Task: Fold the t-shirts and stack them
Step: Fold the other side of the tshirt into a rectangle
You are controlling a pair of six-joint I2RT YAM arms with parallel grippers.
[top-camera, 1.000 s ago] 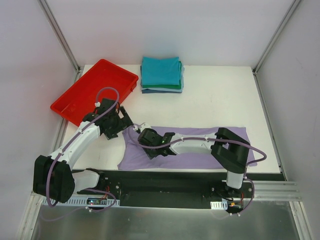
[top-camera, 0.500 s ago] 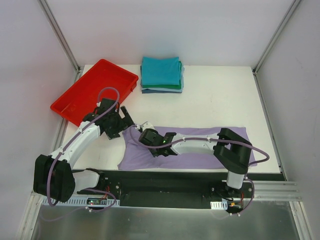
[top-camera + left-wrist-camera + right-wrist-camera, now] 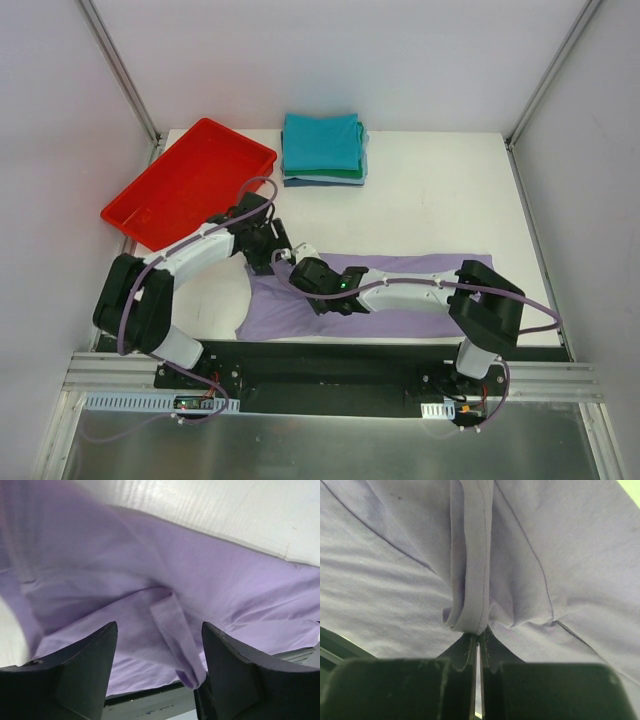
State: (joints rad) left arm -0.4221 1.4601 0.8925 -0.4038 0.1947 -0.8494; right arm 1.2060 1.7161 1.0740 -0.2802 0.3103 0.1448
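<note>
Flanking purple tee: red tray L, folded stack behind.

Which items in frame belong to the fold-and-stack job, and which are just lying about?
Job:
- lavender t-shirt, spread along the near edge; right gripper has its jaws shut on a stitched edge of it
- folded stack, teal on top, far side

Lying about:
- red tray, far left

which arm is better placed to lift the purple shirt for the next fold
Right. The right gripper is shut on a banded edge of the lavender shirt, so it could probably lift at once. The left gripper hangs over the fabric with jaws open, gripping nothing.
</note>
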